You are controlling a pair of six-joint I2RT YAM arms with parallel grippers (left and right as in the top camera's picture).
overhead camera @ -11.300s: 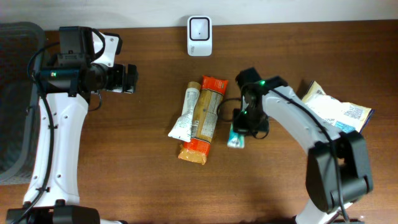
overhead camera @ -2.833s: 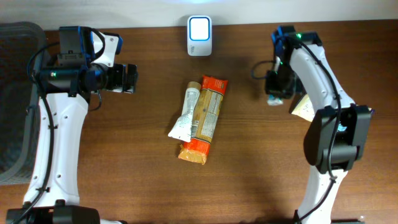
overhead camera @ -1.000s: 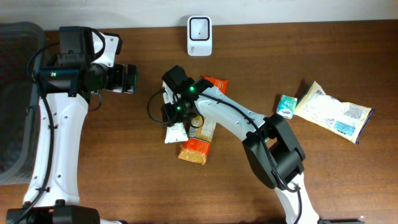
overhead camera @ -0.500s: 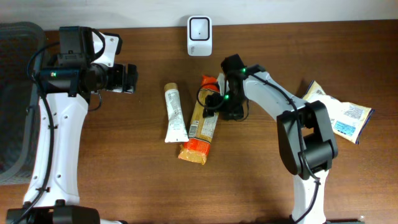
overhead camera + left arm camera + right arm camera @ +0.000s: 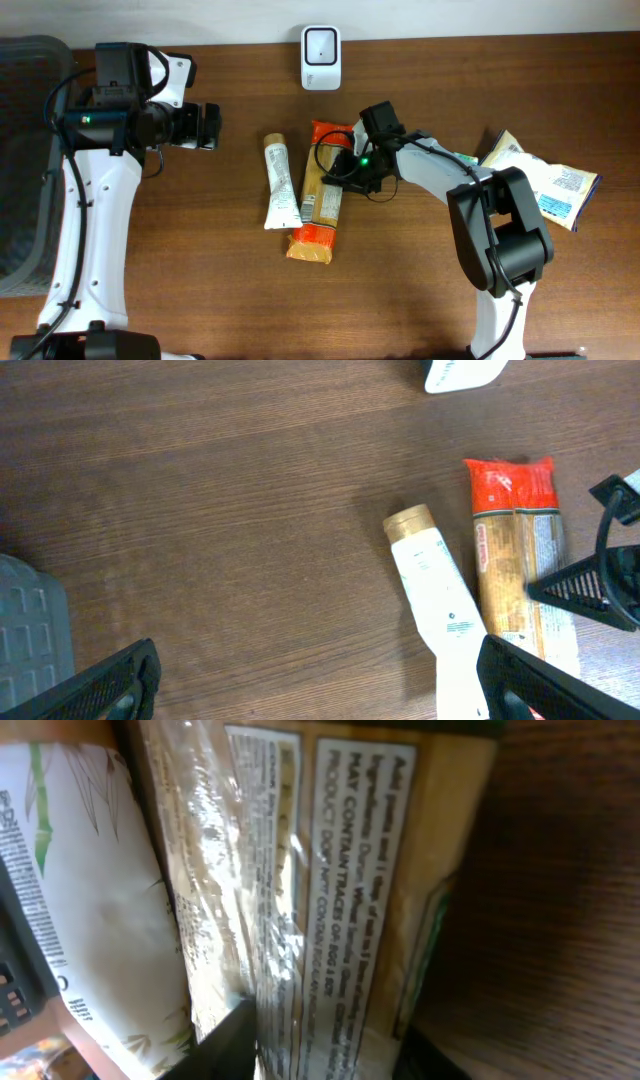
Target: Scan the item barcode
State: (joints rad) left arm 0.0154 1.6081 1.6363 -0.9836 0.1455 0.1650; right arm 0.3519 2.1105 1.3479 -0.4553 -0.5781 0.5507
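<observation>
The left gripper [image 5: 212,127] hangs released, well apart from the items. A white tube [image 5: 281,182] lies just beside the pasta packet [image 5: 322,195] mid-tabletop [image 5: 200,280], below the scanner [image 5: 321,44]. The right gripper [image 5: 345,172] sits at the packet's edge; its fingers are closing on it. A shallow pinch on crinkly film could slip. The right wrist view shows the packet's label close up; overhead shows the scanner, absent there.

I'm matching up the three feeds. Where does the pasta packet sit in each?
Overhead: pasta packet at picture centre, running top to bottom.
Left wrist: pasta packet at the right side, orange end uppermost.
Right wrist: pasta packet fills the middle, label text close up.
Shared landmark: white tube lying alongside it in all three.
</observation>
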